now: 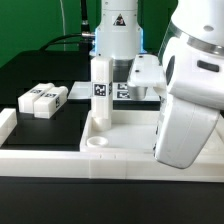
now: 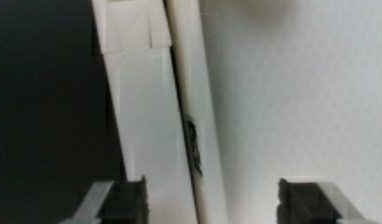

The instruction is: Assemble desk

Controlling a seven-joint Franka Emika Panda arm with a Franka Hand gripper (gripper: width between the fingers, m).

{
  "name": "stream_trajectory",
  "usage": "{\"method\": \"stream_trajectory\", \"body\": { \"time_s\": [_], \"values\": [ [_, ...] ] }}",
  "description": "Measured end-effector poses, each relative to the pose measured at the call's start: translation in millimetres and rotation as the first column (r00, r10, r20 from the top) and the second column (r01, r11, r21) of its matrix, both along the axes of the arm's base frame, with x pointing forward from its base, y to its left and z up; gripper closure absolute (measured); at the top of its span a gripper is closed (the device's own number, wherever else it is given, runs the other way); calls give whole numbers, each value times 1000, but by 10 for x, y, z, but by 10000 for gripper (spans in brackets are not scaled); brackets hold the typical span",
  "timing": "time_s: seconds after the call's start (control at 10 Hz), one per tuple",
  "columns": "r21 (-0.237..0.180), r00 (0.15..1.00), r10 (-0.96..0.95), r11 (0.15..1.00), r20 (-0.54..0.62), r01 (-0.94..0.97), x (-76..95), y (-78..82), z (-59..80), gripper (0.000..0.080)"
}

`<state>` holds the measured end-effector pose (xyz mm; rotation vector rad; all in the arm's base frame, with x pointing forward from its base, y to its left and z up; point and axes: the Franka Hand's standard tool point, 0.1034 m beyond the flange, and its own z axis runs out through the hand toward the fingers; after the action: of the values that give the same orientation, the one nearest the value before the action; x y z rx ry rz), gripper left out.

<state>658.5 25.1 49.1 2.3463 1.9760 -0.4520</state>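
Observation:
The white desk top (image 1: 130, 128) lies in the middle, with a round corner socket (image 1: 97, 143) at its near corner on the exterior view's left. One tag-marked leg (image 1: 100, 85) stands upright on the top just behind that socket. Two loose legs (image 1: 42, 98) lie side by side on the black table at the exterior view's left. In the exterior view my gripper is hidden behind the arm's white body (image 1: 190, 90). In the wrist view my gripper (image 2: 218, 200) is open, its dark fingers (image 2: 117, 200) wide apart over a white rim and surface of the desk top (image 2: 259, 100).
A white border rail (image 1: 6, 125) runs along the table at the exterior view's left and across the front. The marker board (image 1: 124, 91) shows behind the upright leg. The robot's base column (image 1: 117, 35) stands at the back.

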Motion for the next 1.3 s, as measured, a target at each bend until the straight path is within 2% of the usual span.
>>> {"method": "stream_trajectory", "body": {
  "time_s": [0.1, 0.2, 0.3, 0.4, 0.5, 0.9, 1.1, 1.2, 1.3],
  "values": [
    [-4, 1000, -4, 1000, 3, 4, 14, -39, 116, 286],
    [-7, 1000, -6, 1000, 10, 6, 14, -96, 228, 286],
    [-8, 1000, -14, 1000, 12, 14, 0, -190, 341, 183],
    [-12, 1000, -17, 1000, 19, 17, -15, -286, 463, 157],
    [-17, 1000, -19, 1000, 24, 20, -47, -339, 544, 157],
    [-18, 999, -27, 999, 19, 27, -69, -364, 515, 150],
    [-68, 983, -181, 982, -27, 179, -234, -527, 502, 150],
    [-102, 964, -264, 961, -38, 259, -255, -571, 499, 150],
    [-111, 951, -309, 946, -15, 306, -231, -561, 492, 150]
  ]
}}
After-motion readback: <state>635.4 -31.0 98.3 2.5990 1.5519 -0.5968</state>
